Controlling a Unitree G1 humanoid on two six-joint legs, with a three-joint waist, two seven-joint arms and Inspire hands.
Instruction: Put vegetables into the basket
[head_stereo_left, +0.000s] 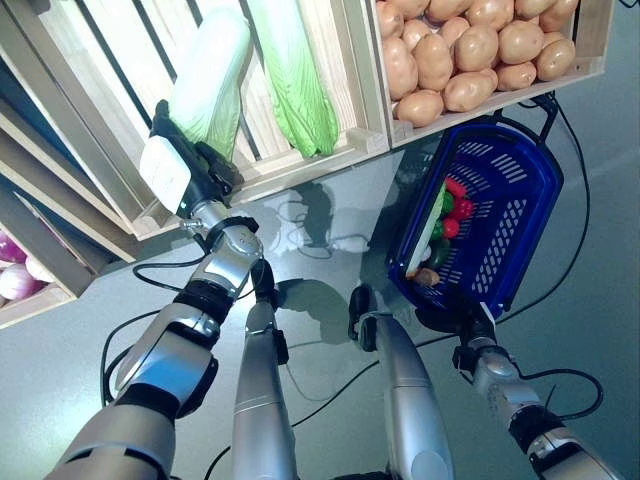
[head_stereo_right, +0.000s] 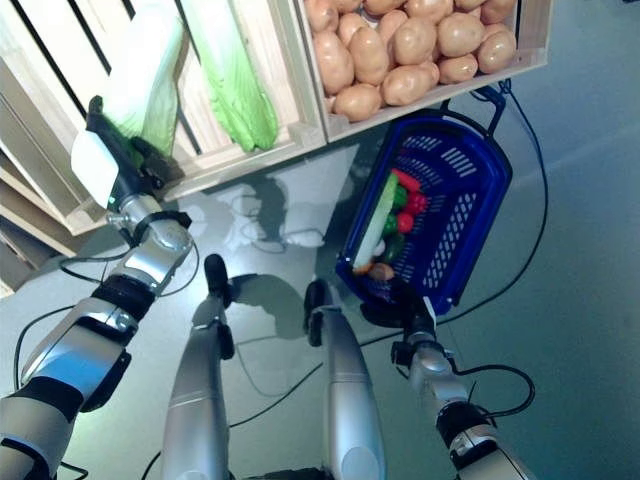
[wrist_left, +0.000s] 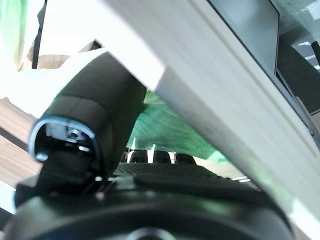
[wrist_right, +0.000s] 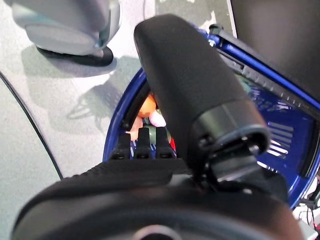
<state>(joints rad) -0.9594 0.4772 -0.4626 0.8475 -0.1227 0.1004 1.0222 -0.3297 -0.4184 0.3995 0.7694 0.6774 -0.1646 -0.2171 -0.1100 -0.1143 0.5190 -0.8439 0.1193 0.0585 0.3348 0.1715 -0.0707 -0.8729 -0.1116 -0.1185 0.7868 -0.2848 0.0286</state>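
While the left hand (head_stereo_left: 185, 170) is open around a cabbage (head_stereo_left: 212, 85) in the crate (head_stereo_left: 300, 160), upper left | right hand (wrist_right: 150, 150) open at the basket (head_stereo_left: 520, 215) rim, right of centre | advice: lift the cabbage clear of the crate lip before swinging over; keep the basket level | basket already holds vegetables (head_stereo_left: 445, 215)

Blue plastic basket (head_stereo_left: 520, 190) tilts at three o'clock, holding red and green vegetables (head_stereo_left: 447, 212) (heaped at its near end). Two napa cabbages (head_stereo_left: 295, 75) lie in the wooden crate at eleven o'clock.
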